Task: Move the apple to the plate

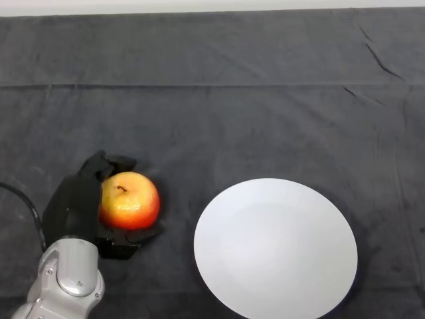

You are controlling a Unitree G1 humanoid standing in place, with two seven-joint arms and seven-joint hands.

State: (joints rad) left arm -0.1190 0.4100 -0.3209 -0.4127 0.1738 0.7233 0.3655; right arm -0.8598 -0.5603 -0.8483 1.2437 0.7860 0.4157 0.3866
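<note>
The apple (pixel 129 201) is yellow-orange shading to red at its lower side, glossy, its short brown stem up (tilted slightly left), and it sits at the left of the dark-clothed desk (pixel 252 113), just left of the white plate (pixel 275 247) and clear of its rim. The black left hand (pixel 74 206) cups it from the left, fingers (pixel 116 163) curled over the far side and thumb under the near side, closed around the fruit. The silver-grey arm (pixel 66 279) enters from the lower left corner.
</note>
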